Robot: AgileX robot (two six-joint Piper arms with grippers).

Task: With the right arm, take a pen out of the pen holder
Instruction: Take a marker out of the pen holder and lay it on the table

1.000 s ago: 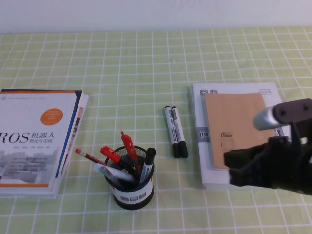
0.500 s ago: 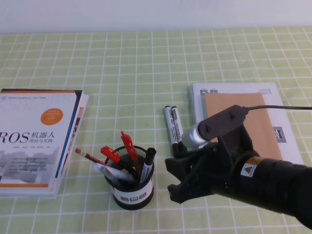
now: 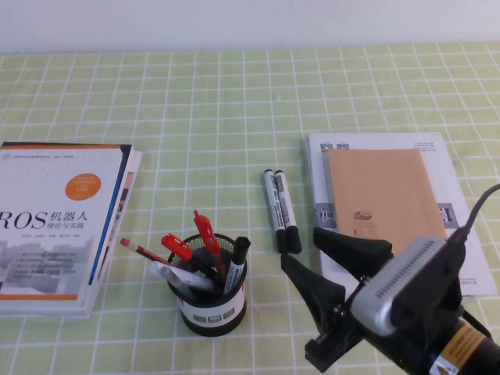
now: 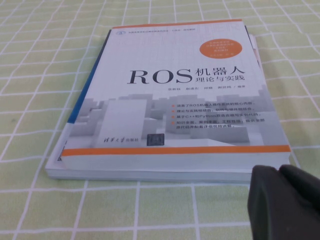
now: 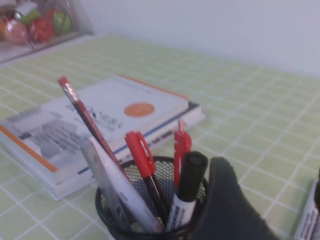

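While the right pincer (image 3: 302, 248) stands open just beside the pen holder (image 3: 209, 306), the left pincer (image 4: 287, 200), state unclear, hovers near the book (image 4: 175, 100).

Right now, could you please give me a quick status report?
Right pincer open, empty, beside pen holder. Left pincer by ROS book. Pens in holder. Two loose markers nearby.

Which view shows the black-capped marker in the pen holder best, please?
The right wrist view: the marker stands close up. The high view shows it small, left of the open right tool; the left wrist view shows only the book and left tool beside it.
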